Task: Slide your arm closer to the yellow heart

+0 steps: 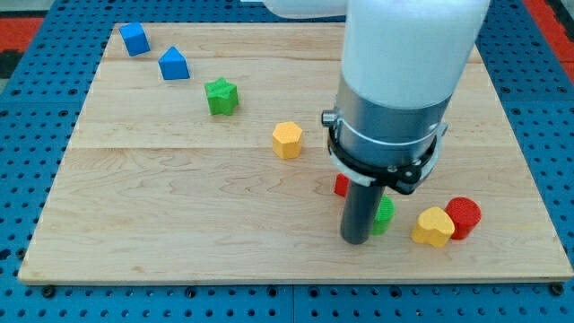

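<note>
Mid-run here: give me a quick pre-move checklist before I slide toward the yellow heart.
1. Yellow heart in view, near the view's bottom right: ok.
2. My tip visible, to the heart's left: ok.
3. Straight path clear: not ok, a green block sits beside the rod, between tip and heart.
4. Heart free-standing: not ok, the red cylinder sits against its right side.
5. Red block behind the rod, shape: cannot tell.
6. Heart clear of the board edge: ok.

- Arm (408,45): broad white cylindrical housing, smooth and unmarked.
- Collar (387,117): grey metal band beneath the white housing.
- Clamp (381,166): black ring with small lugs encircling the collar's lower edge.
- Rod (360,211): straight dark cylinder ending at my tip (356,240).
</note>
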Available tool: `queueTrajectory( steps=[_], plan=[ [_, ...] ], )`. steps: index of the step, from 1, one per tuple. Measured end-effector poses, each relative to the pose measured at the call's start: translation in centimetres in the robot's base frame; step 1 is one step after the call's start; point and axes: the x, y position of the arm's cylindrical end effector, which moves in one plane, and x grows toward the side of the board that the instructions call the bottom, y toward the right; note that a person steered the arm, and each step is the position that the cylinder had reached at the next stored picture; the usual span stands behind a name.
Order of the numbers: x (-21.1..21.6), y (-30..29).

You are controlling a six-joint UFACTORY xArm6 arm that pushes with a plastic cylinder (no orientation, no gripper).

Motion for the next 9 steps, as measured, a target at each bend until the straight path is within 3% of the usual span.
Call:
queueTrajectory(
  steps=[1, 2, 3, 4, 7, 9],
  plan=[
    [-2.1, 2.6],
    [-0.8, 3.7],
    [4.9, 3.0],
    [3.8, 4.8],
    [-2.7, -3.7],
    [-2.7, -5.8]
  ],
)
